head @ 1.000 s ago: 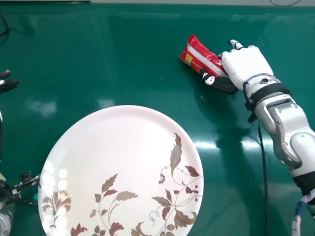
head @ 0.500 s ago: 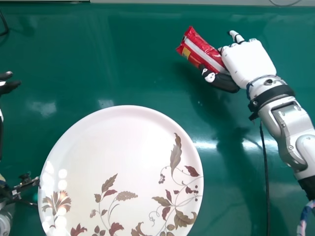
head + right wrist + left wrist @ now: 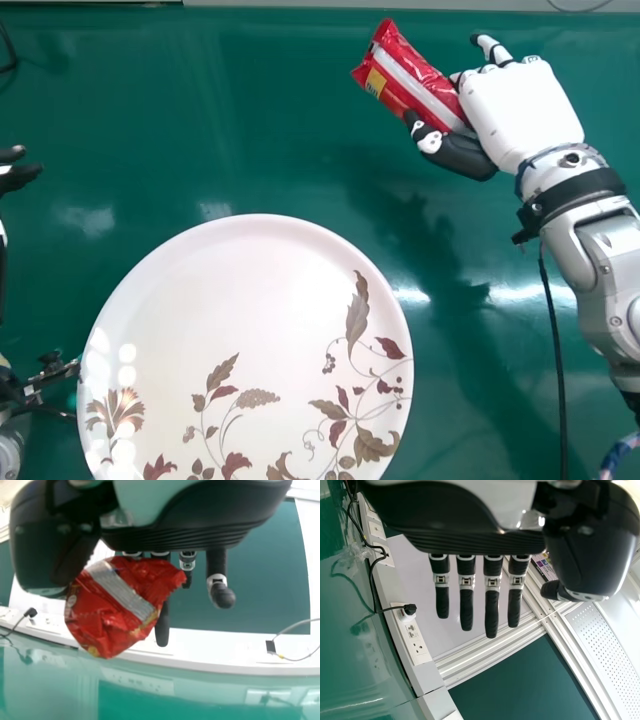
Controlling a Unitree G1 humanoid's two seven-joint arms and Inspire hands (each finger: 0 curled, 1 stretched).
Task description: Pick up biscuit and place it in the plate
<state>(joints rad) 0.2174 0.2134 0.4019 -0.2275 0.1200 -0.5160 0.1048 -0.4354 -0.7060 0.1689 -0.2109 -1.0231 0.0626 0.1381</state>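
Note:
Held above the table's far right part, the red biscuit packet [image 3: 408, 80] is pinched by my right hand [image 3: 520, 108], its thumb along the packet's near side. In the right wrist view the packet [image 3: 120, 602] lies between the thumb and fingers of my right hand [image 3: 162, 622]. The white plate [image 3: 250, 320] with a leaf pattern rests on the table at the near left centre, apart from the packet. At the left edge shows my left hand [image 3: 16, 170]; in the left wrist view my left hand [image 3: 491, 605] has straight fingers and holds nothing.
The glossy green table [image 3: 200, 110] runs under everything. A dark metal fixture [image 3: 45, 378] touches or nearly touches the plate's left side. A black cable [image 3: 555, 350] hangs beside the right forearm. Sockets [image 3: 412, 635] line the table's edge.
My right hand has risen with the packet and shifted slightly toward the far side; their shadow on the table has moved away from them. Plate and left hand have kept still.

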